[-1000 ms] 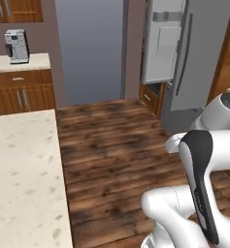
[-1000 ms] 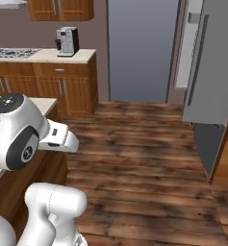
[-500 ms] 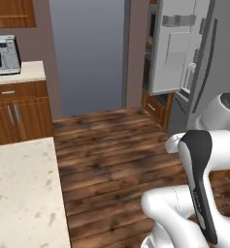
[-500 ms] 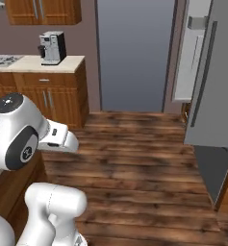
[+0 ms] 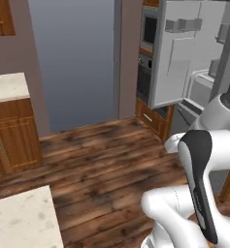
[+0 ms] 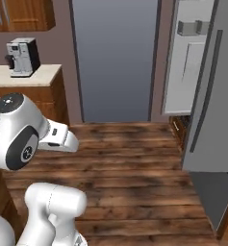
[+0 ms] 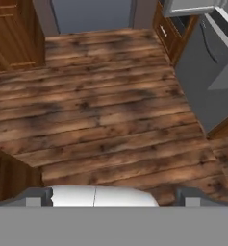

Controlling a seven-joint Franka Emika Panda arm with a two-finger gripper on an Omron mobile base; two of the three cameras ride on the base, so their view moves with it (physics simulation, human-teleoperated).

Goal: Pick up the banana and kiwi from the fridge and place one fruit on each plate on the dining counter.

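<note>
Gripper released, jaws spread wide, nothing between fingertips; hand view looks down at wood floor. Fridge ahead right in left base view, pale grey door swung open, door bins visible; in right base view fridge at right edge, open door with long handle. Banana, kiwi too hidden to tell. Dining desk beige speckled corner at lower left, well apart from fridge. Coffee machine on far desk.
</note>
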